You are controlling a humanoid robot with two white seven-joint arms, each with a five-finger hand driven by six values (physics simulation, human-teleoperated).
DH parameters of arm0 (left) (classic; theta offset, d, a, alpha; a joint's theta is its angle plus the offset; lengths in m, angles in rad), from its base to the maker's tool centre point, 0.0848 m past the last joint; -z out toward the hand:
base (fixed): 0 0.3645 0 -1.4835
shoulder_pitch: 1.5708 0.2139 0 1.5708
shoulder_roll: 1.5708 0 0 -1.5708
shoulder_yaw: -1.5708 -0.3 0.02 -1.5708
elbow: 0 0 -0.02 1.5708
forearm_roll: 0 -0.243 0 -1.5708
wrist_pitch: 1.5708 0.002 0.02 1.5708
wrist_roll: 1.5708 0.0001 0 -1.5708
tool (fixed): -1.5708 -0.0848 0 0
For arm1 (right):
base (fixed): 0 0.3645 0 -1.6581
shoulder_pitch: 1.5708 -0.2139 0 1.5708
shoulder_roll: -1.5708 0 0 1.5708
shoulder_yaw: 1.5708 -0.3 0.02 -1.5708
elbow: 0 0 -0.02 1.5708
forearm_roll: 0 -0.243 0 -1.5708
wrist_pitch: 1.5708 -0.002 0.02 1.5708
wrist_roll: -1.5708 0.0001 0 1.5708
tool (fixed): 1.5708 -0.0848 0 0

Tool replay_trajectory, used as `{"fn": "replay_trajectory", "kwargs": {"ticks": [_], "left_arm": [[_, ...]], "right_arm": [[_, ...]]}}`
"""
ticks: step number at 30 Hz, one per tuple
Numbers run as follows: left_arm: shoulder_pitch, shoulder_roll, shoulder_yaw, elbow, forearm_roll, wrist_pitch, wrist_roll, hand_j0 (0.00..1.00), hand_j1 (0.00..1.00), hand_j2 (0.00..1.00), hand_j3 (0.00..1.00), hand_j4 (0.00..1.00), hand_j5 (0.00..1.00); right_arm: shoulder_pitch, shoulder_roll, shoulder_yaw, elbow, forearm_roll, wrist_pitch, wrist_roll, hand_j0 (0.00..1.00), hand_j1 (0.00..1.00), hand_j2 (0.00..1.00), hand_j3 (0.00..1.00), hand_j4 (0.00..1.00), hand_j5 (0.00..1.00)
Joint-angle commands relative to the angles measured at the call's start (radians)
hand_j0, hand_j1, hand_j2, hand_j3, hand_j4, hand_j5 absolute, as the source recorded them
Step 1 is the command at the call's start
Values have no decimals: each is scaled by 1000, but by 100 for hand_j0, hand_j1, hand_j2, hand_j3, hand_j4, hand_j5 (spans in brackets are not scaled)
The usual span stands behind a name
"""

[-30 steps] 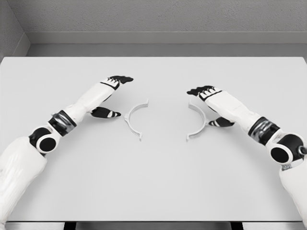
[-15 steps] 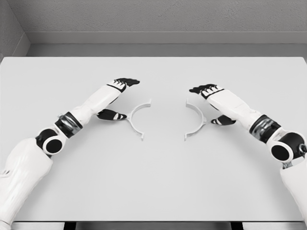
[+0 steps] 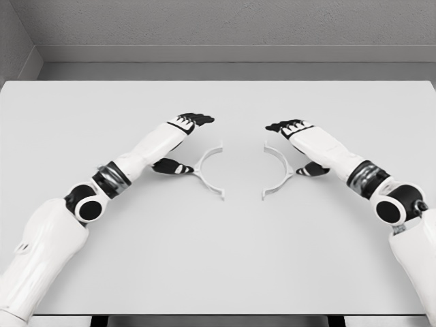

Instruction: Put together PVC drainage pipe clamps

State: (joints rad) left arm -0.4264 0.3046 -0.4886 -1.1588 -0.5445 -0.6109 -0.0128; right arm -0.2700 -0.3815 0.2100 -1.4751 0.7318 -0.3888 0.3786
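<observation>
Two white half-ring PVC clamp pieces lie flat on the white table (image 3: pixel 218 259), their open sides facing each other. The left half (image 3: pixel 208 172) has its arc at my left hand's thumb (image 3: pixel 174 167). My left hand (image 3: pixel 197 144) is open, fingers stretched out above and behind the piece. The right half (image 3: pixel 279 170) lies with its arc against my right hand's thumb (image 3: pixel 308 169). My right hand (image 3: pixel 285 148) is also open, fingers reaching over the piece's far end. A gap of roughly a hand's width separates the two halves.
A grey wall runs behind the table's far edge (image 3: pixel 218 81). Nothing else lies on the table; both forearms stretch across it from the lower corners.
My left hand has slid right, carrying the left half with it toward the centre. The right hand has shifted slightly left; the right half has barely moved. The gap has narrowed.
</observation>
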Motion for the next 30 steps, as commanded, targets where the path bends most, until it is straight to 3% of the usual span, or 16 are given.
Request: {"fn": "replay_trajectory", "kwargs": {"ticks": [1, 18, 30], "left_arm": [[0, -7, 1, -5, 1, 0, 1, 100, 100, 100, 100, 100, 100], [-6, 11, 15, 11, 3, 0, 1, 100, 100, 100, 100, 100, 100], [-9, 11, 15, 21, 3, 0, 1, 100, 100, 100, 100, 100, 100]], "right_arm": [[-2, 9, 8, 2, -3, 4, 0, 100, 100, 100, 100, 100, 100], [-15, 32, 65, -21, -2, 45, 0, 100, 100, 100, 100, 100, 100], [-18, 6, 34, -33, -6, 47, -3, 100, 100, 100, 100, 100, 100]]}}
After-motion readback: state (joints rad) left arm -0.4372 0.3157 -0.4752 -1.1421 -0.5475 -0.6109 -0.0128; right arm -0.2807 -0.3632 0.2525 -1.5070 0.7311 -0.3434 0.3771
